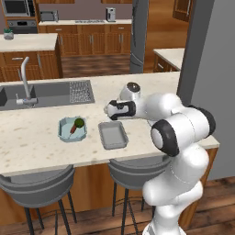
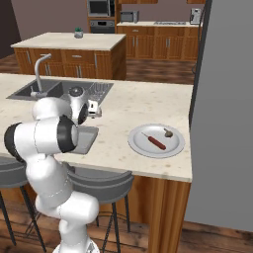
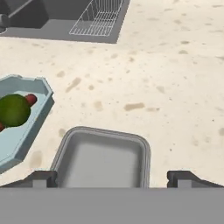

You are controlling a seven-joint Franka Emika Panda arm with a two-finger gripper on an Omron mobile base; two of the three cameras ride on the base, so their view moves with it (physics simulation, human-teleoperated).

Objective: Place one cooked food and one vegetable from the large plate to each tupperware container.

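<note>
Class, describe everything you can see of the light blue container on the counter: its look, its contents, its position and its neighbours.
The light blue container is a shallow open tray with cut-off corners and low walls, plastic by its look. It sits flat on the speckled counter, in front of the sink, beside but apart from the empty grey container. Inside lie a round green vegetable and a reddish sausage-like piece, touching each other. Nothing grips it.

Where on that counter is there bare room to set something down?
Bare stretches: between the grey container and the large plate, and behind both containers up to the sink. Crowded: the blue container, already holding food, close beside the grey one.
</note>
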